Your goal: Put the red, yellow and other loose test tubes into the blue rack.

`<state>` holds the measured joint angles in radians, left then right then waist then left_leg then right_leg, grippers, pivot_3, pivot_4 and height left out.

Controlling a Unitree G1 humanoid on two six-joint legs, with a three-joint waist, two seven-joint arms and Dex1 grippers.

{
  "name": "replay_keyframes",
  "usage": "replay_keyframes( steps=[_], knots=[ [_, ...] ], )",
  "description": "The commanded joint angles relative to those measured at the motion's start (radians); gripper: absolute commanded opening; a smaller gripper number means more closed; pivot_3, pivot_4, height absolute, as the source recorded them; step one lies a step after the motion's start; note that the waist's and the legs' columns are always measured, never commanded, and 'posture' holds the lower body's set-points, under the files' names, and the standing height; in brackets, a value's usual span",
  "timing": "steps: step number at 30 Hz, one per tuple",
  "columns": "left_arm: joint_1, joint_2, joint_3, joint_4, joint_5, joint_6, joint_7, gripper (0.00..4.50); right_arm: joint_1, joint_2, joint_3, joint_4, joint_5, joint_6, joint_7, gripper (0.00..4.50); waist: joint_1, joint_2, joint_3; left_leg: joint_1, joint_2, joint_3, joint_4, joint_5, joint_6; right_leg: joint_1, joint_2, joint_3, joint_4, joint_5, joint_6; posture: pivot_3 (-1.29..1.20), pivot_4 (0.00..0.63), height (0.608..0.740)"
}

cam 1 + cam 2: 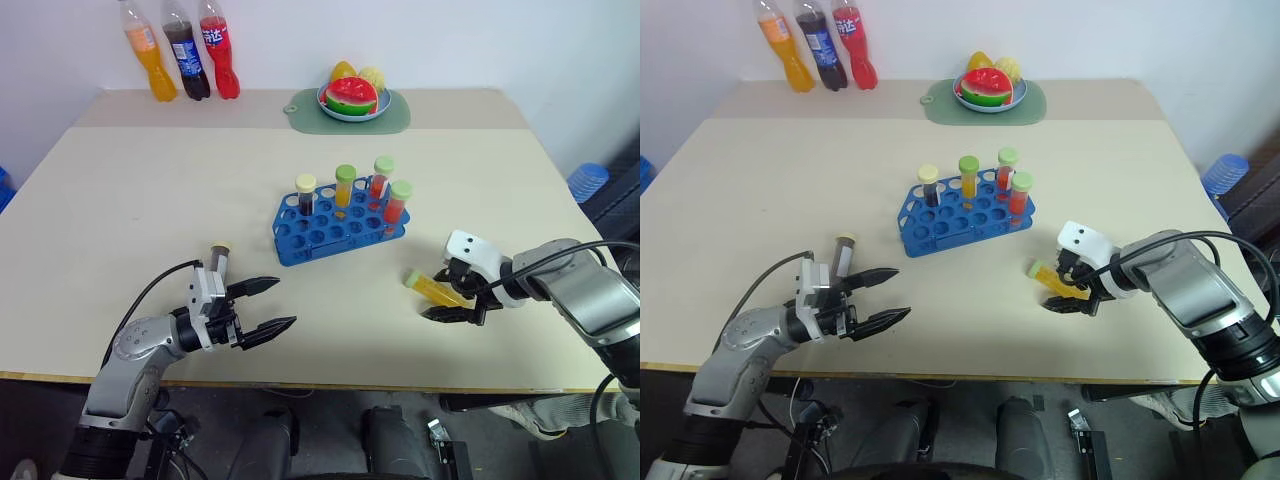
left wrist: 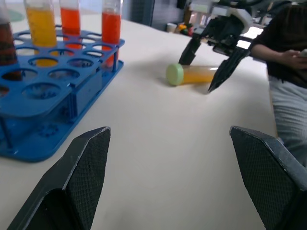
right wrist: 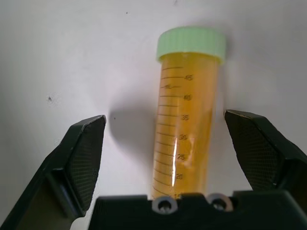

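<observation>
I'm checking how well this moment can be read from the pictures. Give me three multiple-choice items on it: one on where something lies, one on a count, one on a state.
1. Where is the yellow tube with the green cap?
A. Standing in the blue rack
B. Lying on the table between the right claw's fingers
C. On the green mat

2. How many tubes stand in the blue rack?
A. Two
B. Four
C. Six

3. How is the right claw set?
A. Open, fingers either side of the tube
C. Shut on the tube, lifted off the table
B. Shut on nothing

Key: 1 B, the tube lies flat on the table under the claw. 2 B, four capped tubes rise from the rack's holes. 3 A, the right wrist view shows a gap between each finger and the tube.
</observation>
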<state>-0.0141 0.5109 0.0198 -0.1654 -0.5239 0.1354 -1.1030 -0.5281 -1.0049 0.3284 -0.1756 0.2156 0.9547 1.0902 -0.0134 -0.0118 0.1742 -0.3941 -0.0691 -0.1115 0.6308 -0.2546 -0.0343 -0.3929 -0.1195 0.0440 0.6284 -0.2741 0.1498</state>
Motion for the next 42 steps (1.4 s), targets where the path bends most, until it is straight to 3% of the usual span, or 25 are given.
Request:
replay_keyframes(
  steps=[1, 9, 14, 21, 24, 28, 32, 34, 39, 42],
  knots=[
    [-0.001, 0.027, -0.017, -0.032, -0.012, -0.042, -0.085, 4.12, -0.026, 0.004, 0.035, 0.048, -0.019, 0.039, 0.007, 4.39, 0.000, 0.000, 0.000, 0.000, 0.000, 0.000, 0.000, 0.000, 0.000, 0.000, 0.000, 0.000, 0.000, 0.000, 0.000, 0.00, 0.150, 0.740],
    [-0.066, 0.118, -0.054, -0.035, -0.042, -0.023, -0.266, 4.12, -0.027, 0.003, 0.060, 0.053, -0.035, 0.049, 0.009, 4.39, 0.001, -0.001, -0.001, 0.000, 0.000, 0.000, 0.000, 0.000, 0.000, 0.000, 0.000, 0.000, 0.000, 0.000, 0.000, 0.00, 0.150, 0.740],
    [-0.138, 0.135, -0.065, -0.037, -0.053, 0.024, -0.285, 4.12, -0.012, 0.010, 0.063, 0.053, -0.053, 0.037, -0.011, 4.39, 0.001, -0.002, -0.001, 0.001, 0.000, 0.000, 0.000, 0.000, 0.000, 0.001, 0.000, 0.000, 0.000, 0.000, 0.000, 0.00, 0.150, 0.740],
    [-0.153, 0.122, -0.067, -0.044, -0.048, 0.045, -0.255, 4.12, 0.019, 0.039, 0.042, 0.025, -0.077, 0.030, -0.076, 1.28, 0.001, -0.003, -0.002, 0.001, 0.000, 0.000, -0.001, 0.000, 0.000, 0.001, 0.000, 0.000, 0.000, 0.000, 0.000, 0.00, 0.150, 0.740],
    [-0.143, 0.117, -0.052, -0.034, -0.044, 0.038, -0.240, 4.12, 0.055, 0.053, 0.002, 0.002, -0.087, -0.024, -0.119, 1.28, 0.001, -0.004, -0.002, 0.001, 0.000, 0.000, 0.000, 0.000, 0.000, 0.001, 0.000, 0.000, 0.000, 0.000, 0.000, 0.00, 0.150, 0.740],
    [-0.128, 0.112, -0.032, -0.030, -0.053, 0.034, -0.221, 4.12, 0.146, 0.122, -0.152, -0.078, -0.024, -0.173, -0.150, 1.28, -0.004, -0.006, -0.003, 0.001, 0.001, 0.000, -0.001, 0.000, 0.000, 0.001, 0.001, 0.000, 0.000, 0.000, 0.000, 0.00, 0.150, 0.740],
    [-0.121, 0.089, -0.002, -0.016, -0.069, 0.033, -0.188, 4.12, 0.254, 0.203, -0.302, -0.167, 0.128, -0.421, -0.034, 1.28, -0.007, -0.005, -0.002, 0.001, 0.006, 0.001, -0.002, 0.000, 0.000, 0.000, 0.002, 0.000, 0.000, 0.000, 0.000, 0.00, 0.150, 0.740],
    [-0.123, 0.069, 0.020, -0.002, -0.079, 0.030, -0.161, 4.12, 0.261, 0.256, -0.335, -0.184, 0.187, -0.447, -0.026, 1.28, -0.005, -0.002, -0.001, 0.001, 0.006, 0.001, -0.002, 0.000, 0.000, 0.000, 0.003, 0.000, 0.000, 0.000, 0.000, 0.00, 0.150, 0.740],
    [-0.121, 0.038, 0.045, 0.017, -0.087, 0.023, -0.130, 4.12, 0.181, 0.453, -0.336, -0.146, 0.208, -0.556, -0.151, 1.28, -0.004, -0.002, 0.000, 0.001, 0.006, 0.001, 0.000, 0.000, 0.000, 0.000, 0.003, 0.000, 0.001, 0.001, 0.000, 0.00, 0.150, 0.740],
    [-0.109, 0.031, 0.054, 0.023, -0.088, 0.018, -0.121, 4.12, 0.092, 0.639, -0.328, -0.030, 0.172, -0.688, -0.277, 1.28, -0.007, -0.002, 0.000, 0.001, 0.007, 0.001, -0.001, 0.000, 0.000, -0.001, 0.004, 0.000, 0.001, 0.001, -0.001, 0.00, 0.150, 0.740]
  ],
)
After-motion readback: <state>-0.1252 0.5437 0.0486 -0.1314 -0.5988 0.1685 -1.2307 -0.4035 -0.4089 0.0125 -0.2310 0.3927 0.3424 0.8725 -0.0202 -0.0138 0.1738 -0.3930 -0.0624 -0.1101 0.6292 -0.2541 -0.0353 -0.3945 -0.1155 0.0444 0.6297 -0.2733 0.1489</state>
